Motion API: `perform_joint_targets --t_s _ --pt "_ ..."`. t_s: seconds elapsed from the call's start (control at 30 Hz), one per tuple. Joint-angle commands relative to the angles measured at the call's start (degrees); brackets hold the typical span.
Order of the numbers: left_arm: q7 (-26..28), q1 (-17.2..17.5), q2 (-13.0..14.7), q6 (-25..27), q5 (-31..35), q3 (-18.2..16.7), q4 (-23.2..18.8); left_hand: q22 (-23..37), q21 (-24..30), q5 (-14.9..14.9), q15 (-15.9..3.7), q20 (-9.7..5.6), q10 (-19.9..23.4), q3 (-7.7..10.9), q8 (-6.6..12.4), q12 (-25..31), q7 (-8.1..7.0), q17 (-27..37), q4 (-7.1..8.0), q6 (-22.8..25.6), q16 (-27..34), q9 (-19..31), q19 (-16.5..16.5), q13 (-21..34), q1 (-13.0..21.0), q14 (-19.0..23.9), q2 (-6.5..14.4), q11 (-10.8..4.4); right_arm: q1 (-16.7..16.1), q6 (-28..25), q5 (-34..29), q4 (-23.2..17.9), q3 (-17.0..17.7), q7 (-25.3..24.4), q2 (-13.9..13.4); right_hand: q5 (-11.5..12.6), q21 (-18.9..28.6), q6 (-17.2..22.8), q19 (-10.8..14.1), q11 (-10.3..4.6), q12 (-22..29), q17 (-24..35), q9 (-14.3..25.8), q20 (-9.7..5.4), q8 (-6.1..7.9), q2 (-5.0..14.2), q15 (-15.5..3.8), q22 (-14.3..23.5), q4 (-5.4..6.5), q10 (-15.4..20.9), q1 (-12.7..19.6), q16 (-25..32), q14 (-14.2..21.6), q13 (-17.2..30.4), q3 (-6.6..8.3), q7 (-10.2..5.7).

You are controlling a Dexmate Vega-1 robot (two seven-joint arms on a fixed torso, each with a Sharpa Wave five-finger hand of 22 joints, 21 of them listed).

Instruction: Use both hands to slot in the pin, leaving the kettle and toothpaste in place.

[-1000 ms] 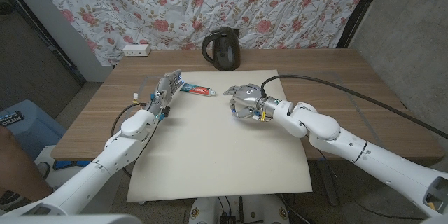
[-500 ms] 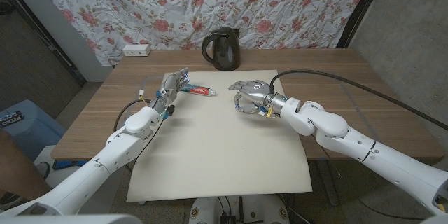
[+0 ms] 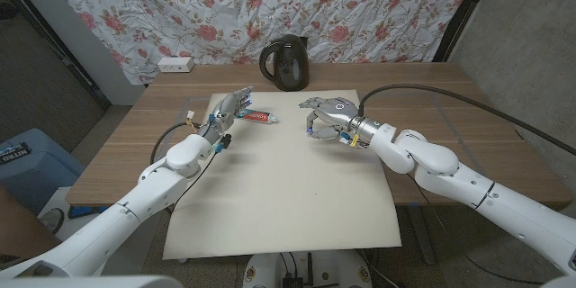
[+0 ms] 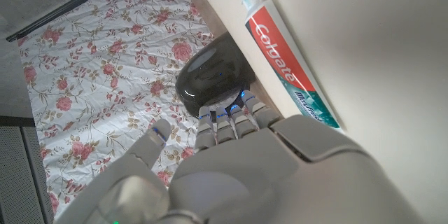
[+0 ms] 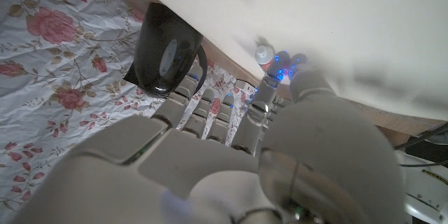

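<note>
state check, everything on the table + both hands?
kettle: upright at the table's far edge, lid down, untouched.
toothpaste: lying flat on the white mat, cap on, untouched.
power strip: lying at the far left corner.
left hand: raised by the toothpaste's end, fingers apart, holding nothing.
right hand: over the mat, palm down, fingers curled; can't tell whether it holds anything.
pin: can't make it out.

toothpaste [image 3: 256, 117] lying just off left hand [image 3: 229, 108] fingertips, kettle [image 3: 286, 64] standing beyond and between both sets of fingers, bare white mat [image 3: 279, 189] open between right hand [image 3: 324, 115] fingers and left fingers
</note>
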Motion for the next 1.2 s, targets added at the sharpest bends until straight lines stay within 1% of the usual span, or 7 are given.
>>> perform_joint_targets --t_s 0.03,0.43,0.6,0.77,0.9,0.93,1.2 --pt "2.0 -0.3 0.1 3.5 2.7 1.3 -4.2 0.3 0.3 0.3 -0.70 0.19 0.6 0.30 0.25 0.4 -0.07 0.1 -0.05 0.5 0.1 0.3 0.6 0.3 0.4 0.8 4.2 0.24 -1.7 1.5 4.2 1.4 2.3 -4.8 -0.8 0.0 0.0 0.9 0.5 -0.14 -0.3 0.3 0.2 -0.19 0.42 0.41 0.18 0.3 -0.03 0.6 0.1 0.2 0.4 0.2 -0.13 -0.93" --pt "3.0 -1.5 -0.2 8.3 4.2 3.2 -7.4 0.3 0.3 0.3 -0.90 0.21 0.9 0.40 0.20 0.3 -0.09 0.1 -0.16 0.9 0.1 0.3 0.8 0.3 0.4 1.2 4.2 0.06 -3.1 3.0 9.2 3.4 4.0 -7.3 -1.5 -0.1 -0.1 0.5 0.5 0.04 -0.4 0.4 0.1 -0.20 0.12 0.55 0.23 0.3 -0.17 0.6 0.4 0.2 0.3 0.2 -0.12 -1.00" --pt "3.1 -2.4 -0.3 9.6 5.8 4.5 -8.0 0.3 0.3 0.2 -0.98 0.23 1.1 0.45 0.23 0.4 -0.13 0.1 -0.20 1.1 0.1 0.3 0.9 0.3 0.4 1.2 4.2 0.06 -2.9 5.1 12.2 5.6 4.6 -8.1 -1.6 -0.1 -0.1 0.2 0.5 0.07 -0.4 0.4 0.1 -0.18 -0.04 0.53 0.32 0.3 -0.27 0.7 0.5 0.2 0.3 0.2 -0.13 -1.01" --pt "3.2 -3.3 -0.3 11.6 7.4 5.7 -8.8 0.3 0.3 0.2 -1.05 0.23 1.3 0.50 0.24 0.4 -0.28 0.1 -0.25 1.3 0.1 0.3 0.9 0.3 0.4 1.3 4.3 0.09 -2.7 7.5 15.6 8.2 5.0 -9.4 -1.2 -0.1 -0.1 -0.2 0.5 0.12 -0.5 0.4 0.0 -0.14 -0.25 0.47 0.36 0.4 -0.38 0.6 0.7 0.2 0.2 0.2 -0.16 -1.03" --pt "3.5 -3.7 -0.6 12.0 8.7 6.5 -8.8 0.3 0.3 0.2 -1.14 0.19 1.5 0.57 0.33 0.4 -0.38 0.1 -0.32 1.8 0.1 0.3 1.0 0.3 0.5 1.4 4.3 0.01 -2.6 9.0 16.6 9.8 5.1 -10.5 -1.1 -0.2 -0.2 -0.5 0.4 0.20 -0.5 0.5 -0.1 -0.09 -0.43 0.42 0.44 0.4 -0.46 0.5 0.8 0.2 0.2 0.2 -0.18 -1.04" --pt "3.9 -3.9 -0.6 12.8 9.1 6.7 -9.1 0.3 0.3 0.2 -1.23 0.16 1.6 0.59 0.31 0.4 -0.41 0.1 -0.34 1.8 0.1 0.3 1.1 0.3 0.5 1.4 4.3 -0.10 -2.6 9.3 17.0 10.2 5.1 -10.7 -1.0 -0.2 -0.2 -0.5 0.4 0.19 -0.5 0.5 -0.1 -0.07 -0.48 0.39 0.45 0.4 -0.48 0.5 0.8 0.2 0.2 0.2 -0.19 -1.04" --pt "3.4 -5.5 0.3 14.8 13.3 8.9 -9.8 0.3 0.3 0.2 -1.42 0.00 1.7 0.71 0.24 0.3 -0.55 0.1 -0.42 2.0 0.0 0.3 1.1 0.3 0.5 1.6 4.3 -0.31 -2.3 11.0 20.1 12.9 5.4 -11.9 0.2 -0.2 -0.2 -1.3 0.4 0.34 -0.7 0.5 -0.3 0.05 -0.93 0.15 0.57 0.4 -0.61 0.4 1.0 0.1 0.1 0.2 -0.29 -1.04"
